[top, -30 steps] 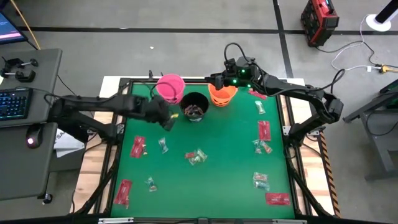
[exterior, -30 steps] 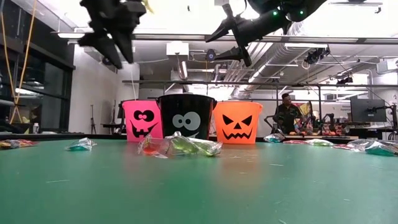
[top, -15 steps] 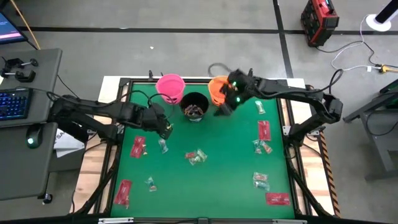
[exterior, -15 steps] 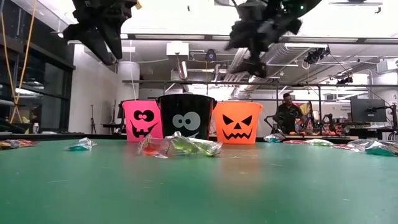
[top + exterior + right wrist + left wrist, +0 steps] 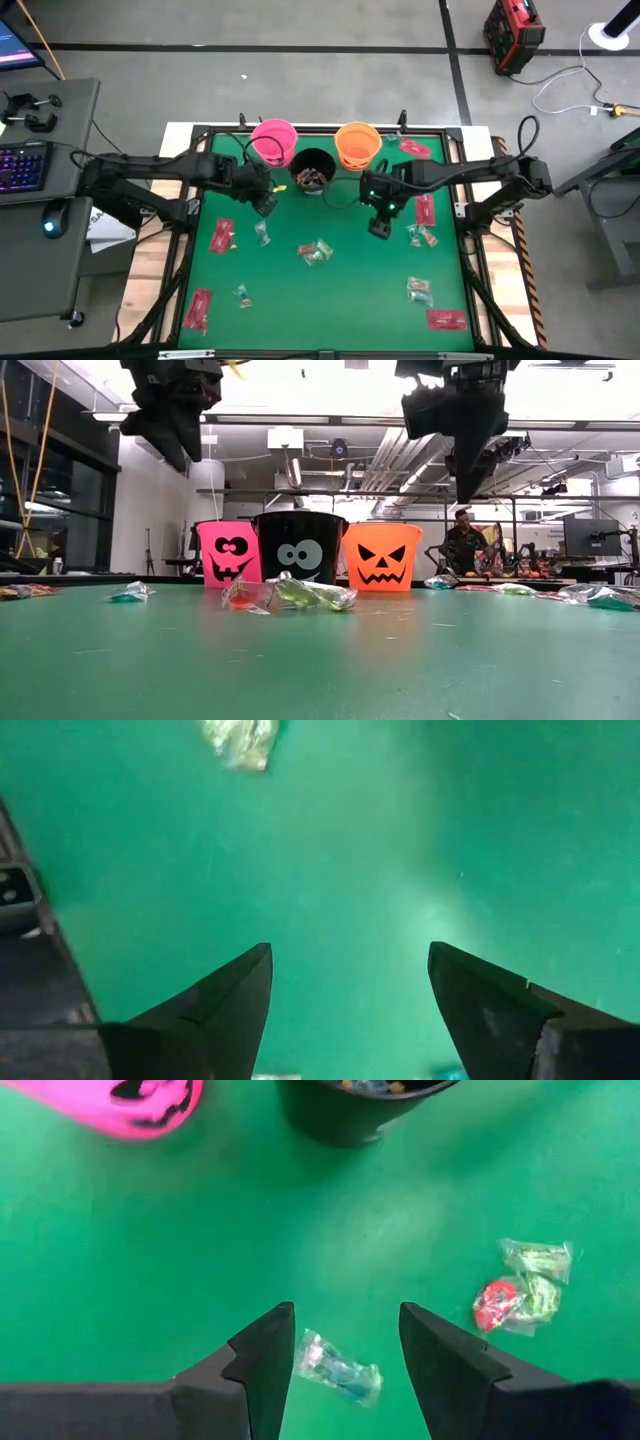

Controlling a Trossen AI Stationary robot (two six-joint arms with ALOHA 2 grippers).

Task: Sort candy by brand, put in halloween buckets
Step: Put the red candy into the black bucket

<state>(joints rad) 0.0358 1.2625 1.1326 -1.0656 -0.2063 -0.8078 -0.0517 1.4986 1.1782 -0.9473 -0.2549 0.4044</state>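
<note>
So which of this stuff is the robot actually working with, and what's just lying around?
Part of the job:
- pink bucket, black bucket, orange bucket
- wrapped candy scattered on the green mat
- left gripper and right gripper, both empty, fingers apart

Just lying about:
- keyboard and mouse on the side desk
- red case on the floor

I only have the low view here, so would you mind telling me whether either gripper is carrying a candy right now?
Observer: Neither. The left gripper is open and empty, with a clear-wrapped candy on the mat below its gap.
Operator: Thank you. And the right one?
Observer: The right gripper is open too, with only bare green mat between its fingers.
Operator: Is anything in the buckets? I only see their faces.
Observer: From above, the black bucket holds some candies; the orange bucket looks empty.
</note>
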